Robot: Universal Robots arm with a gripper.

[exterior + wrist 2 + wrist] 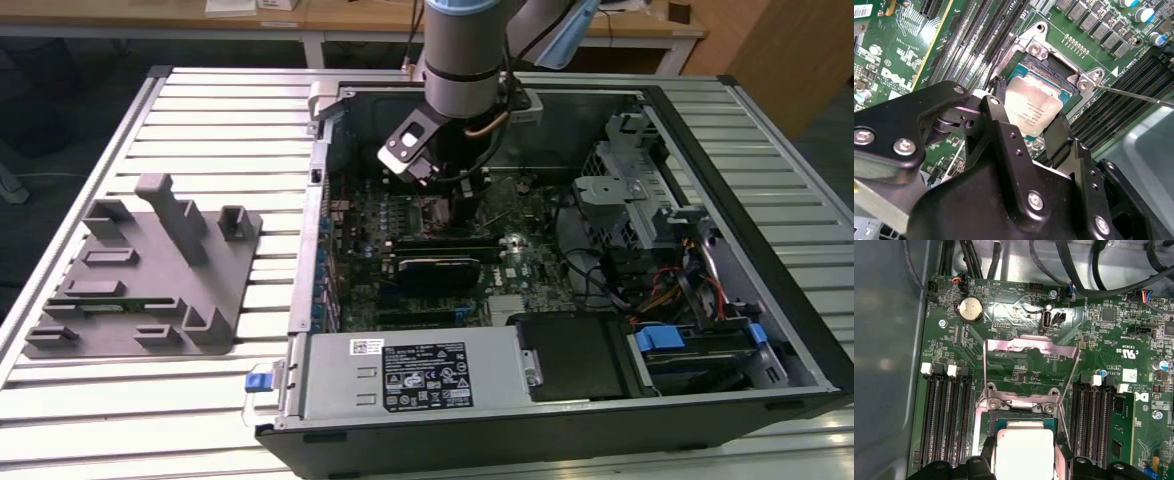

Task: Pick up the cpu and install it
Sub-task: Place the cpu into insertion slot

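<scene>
The cpu (1033,105), a flat square chip with a silvery top, sits between my gripper's (1029,116) black fingers (1056,136) directly over the open motherboard socket (1054,64). The fingers press on two opposite edges of the chip, so the gripper is shut on it. In the first wrist view the cpu (1024,450) lies just inside the socket frame (1021,405), with the metal load plate (1029,352) swung up and open beyond it. I cannot tell whether the chip rests in the socket or hovers just above it. In the exterior view the gripper (461,200) reaches down into the computer case.
Rows of memory slots (946,410) flank the socket on both sides. A thin retention lever (1134,95) sticks out beside it. The open case (747,200) holds a power supply (414,375), drive cage (641,190) and cables. A grey fixture block (147,270) stands on the slatted table at the exterior view's left.
</scene>
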